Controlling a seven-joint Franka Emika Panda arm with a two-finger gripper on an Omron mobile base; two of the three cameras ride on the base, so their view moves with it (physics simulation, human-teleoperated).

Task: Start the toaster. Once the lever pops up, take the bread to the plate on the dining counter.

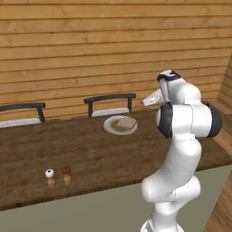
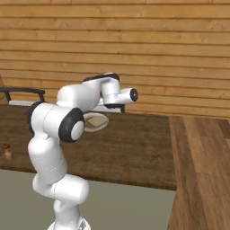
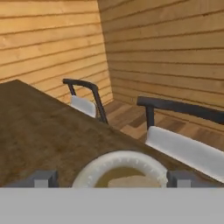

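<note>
The bread (image 1: 127,122), a tan square slice, lies on the round pale plate (image 1: 110,127) at the far side of the dining counter (image 1: 90,154). In the hand view the plate's rim (image 3: 118,158) and the bread (image 3: 131,181) sit right below my gripper (image 3: 112,179). The gripper is open: its two fingertips (image 3: 43,178) stand wide apart on either side of the plate with nothing between them. From the right base view the hand (image 2: 112,107) hovers just above the plate (image 2: 99,121). The toaster and the lever are out of view.
Two dark-framed chairs (image 1: 110,103) (image 1: 20,113) with pale seats stand behind the counter against the wooden wall. A salt shaker (image 1: 50,177) and a pepper shaker (image 1: 67,175) stand near the counter's front edge. The counter ends at the right, with wooden floor (image 2: 202,157) beyond.
</note>
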